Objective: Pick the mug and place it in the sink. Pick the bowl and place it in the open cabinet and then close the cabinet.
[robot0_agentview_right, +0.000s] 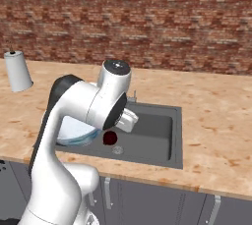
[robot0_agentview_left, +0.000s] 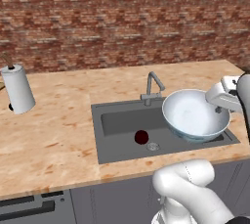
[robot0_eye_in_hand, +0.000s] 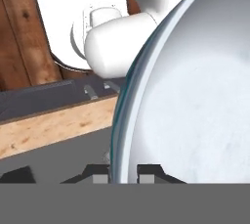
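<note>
The gripper (robot0_eye_in_hand: 123, 174) is clamped on the rim of the bowl (robot0_agentview_left: 195, 115) — one finger on each side of the rim in the hand view. The bowl hangs tilted above the right end of the sink (robot0_agentview_left: 117, 125), its white inside facing the camera, just right of the faucet (robot0_agentview_left: 152, 87). The mug (robot0_agentview_left: 141, 137) sits on the sink floor, beside the drain (robot0_agentview_left: 153, 146). Left of the sink, well apart on the counter (robot0_agentview_left: 49, 135), stands a paper-towel roll (robot0_agentview_left: 18, 89).
</note>
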Tool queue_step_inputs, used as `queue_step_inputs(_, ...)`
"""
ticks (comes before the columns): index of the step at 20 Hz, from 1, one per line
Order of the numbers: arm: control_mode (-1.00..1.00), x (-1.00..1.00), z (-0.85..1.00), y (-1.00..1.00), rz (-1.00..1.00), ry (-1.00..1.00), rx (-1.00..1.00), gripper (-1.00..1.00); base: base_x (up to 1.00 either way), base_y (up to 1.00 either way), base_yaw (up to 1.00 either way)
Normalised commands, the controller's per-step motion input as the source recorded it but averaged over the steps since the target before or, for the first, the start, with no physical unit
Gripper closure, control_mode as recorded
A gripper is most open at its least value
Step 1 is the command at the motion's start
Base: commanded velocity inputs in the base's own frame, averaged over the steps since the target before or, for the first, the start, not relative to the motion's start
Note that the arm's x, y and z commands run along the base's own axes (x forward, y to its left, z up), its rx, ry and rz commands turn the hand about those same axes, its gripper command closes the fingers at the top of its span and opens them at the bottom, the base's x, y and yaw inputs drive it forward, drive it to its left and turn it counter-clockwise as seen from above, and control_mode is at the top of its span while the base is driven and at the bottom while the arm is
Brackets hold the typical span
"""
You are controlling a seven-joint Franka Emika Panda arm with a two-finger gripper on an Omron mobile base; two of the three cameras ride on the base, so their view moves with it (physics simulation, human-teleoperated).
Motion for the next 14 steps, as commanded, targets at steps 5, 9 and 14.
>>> queue_step_inputs(5,-1.0,0.15,-0.31,0.17,0.0,0.24,0.0,1.0,0.0,0.0,0.0)
queue_step_inputs(9,-1.0,0.05,-0.27,0.08,0.0,0.15,0.0,1.0,0.0,0.0,0.0)
queue_step_inputs(14,-1.0,0.0,-0.02,0.0,0.0,0.0,0.0,1.0,0.0,0.0,0.0)
